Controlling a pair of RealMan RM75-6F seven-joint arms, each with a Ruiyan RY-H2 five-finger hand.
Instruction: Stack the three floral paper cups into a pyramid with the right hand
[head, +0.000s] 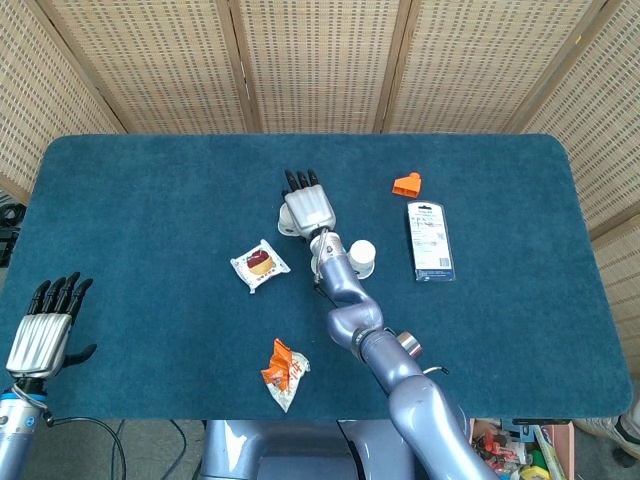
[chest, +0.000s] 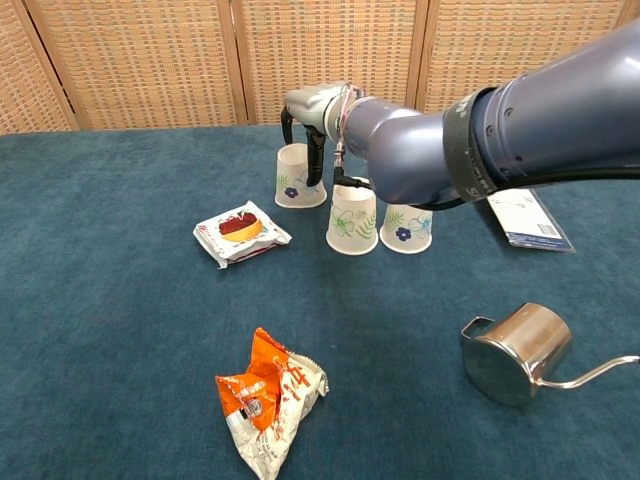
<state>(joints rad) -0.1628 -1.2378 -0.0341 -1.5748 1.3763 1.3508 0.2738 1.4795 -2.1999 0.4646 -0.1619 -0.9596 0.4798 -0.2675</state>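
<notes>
Three floral paper cups stand upside down on the blue table (chest: 120, 330). The far cup (chest: 297, 177) is behind and to the left of the middle cup (chest: 353, 218), which stands beside the right cup (chest: 407, 228). My right hand (chest: 310, 118) hovers over the far cup, with dark fingers (chest: 316, 160) hanging down on either side of it. I cannot tell whether they touch it. In the head view the right hand (head: 307, 207) hides that cup, and only one cup (head: 361, 255) shows clearly. My left hand (head: 45, 330) is over the table's near left corner, fingers apart and holding nothing.
A wrapped pastry (chest: 240, 228) lies left of the cups. A crumpled orange snack wrapper (chest: 270, 395) is nearer to me. A steel pitcher (chest: 515, 352) lies at the near right. A flat card package (head: 431, 241) and a small orange object (head: 406, 184) lie to the right.
</notes>
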